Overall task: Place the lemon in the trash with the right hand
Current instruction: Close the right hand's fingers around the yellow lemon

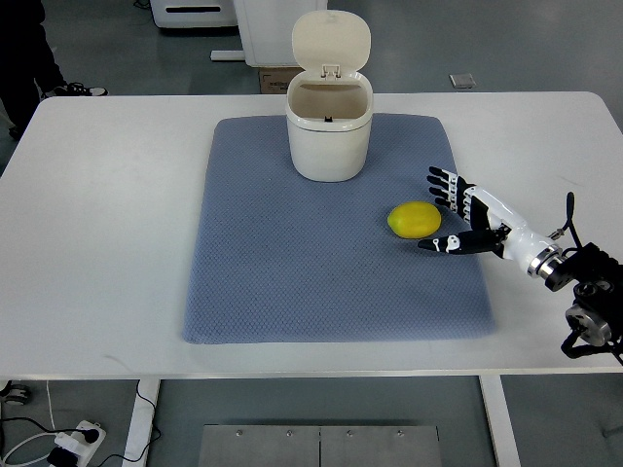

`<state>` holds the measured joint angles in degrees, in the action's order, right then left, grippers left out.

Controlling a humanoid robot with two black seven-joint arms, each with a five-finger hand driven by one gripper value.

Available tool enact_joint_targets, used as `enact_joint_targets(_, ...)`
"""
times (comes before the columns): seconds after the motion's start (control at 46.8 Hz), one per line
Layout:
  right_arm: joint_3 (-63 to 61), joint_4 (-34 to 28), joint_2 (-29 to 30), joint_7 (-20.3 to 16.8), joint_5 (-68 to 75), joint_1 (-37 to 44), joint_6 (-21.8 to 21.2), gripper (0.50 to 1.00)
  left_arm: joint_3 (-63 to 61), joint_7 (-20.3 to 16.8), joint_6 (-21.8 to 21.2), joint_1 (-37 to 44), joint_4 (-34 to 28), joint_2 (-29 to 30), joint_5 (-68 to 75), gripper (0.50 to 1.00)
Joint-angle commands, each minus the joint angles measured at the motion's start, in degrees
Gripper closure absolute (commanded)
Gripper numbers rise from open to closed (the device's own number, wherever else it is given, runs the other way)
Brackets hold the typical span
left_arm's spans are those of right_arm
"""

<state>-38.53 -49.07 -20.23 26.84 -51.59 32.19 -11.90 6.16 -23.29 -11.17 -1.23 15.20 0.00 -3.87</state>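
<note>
The right robot hand (458, 214) is spread wide and empty, thumb and fingers flanking the lemon (414, 220) without touching it, likely lining up a grasp. The lemon lies on the blue mat (292, 263) toward the table's (107, 214) right edge. The trash bin (329, 136), near the far edge, stands lid-up, interior apparently empty.

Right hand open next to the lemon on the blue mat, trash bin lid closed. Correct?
Not quite: the lid is up, and the trash bin stands open, as the top view shows. The rest holds: the right hand is open beside the lemon, which lies on the blue mat.
</note>
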Motion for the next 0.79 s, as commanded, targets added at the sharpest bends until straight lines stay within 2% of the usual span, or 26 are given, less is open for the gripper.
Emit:
enact_joint_targets(0.0,1.2,0.3,0.2,0.7,0.0,0.2,1.2,0.519,0.0,0.0,0.0,0.0,0.0,0.0,0.0,0.5)
enact_joint_targets(0.556,1.9,1.2,1.7,1.1,0.7,0.2,2.9,0.523,0.0,0.0,0.0,0.0,0.0,0.0,0.0,0.5)
enact_joint_targets(0.641,1.8,1.8,2.0,1.4,0.8,0.2,3.0,0.536,0.0,0.0,0.0,0.0,0.0,0.0,0.0,0.5)
enact_joint_targets(0.77,1.8,2.5,2.5,2.3,0.8,0.3,3.0,0.584,0.0,0.0,0.0,0.0,0.0,0.0,0.0,0.5)
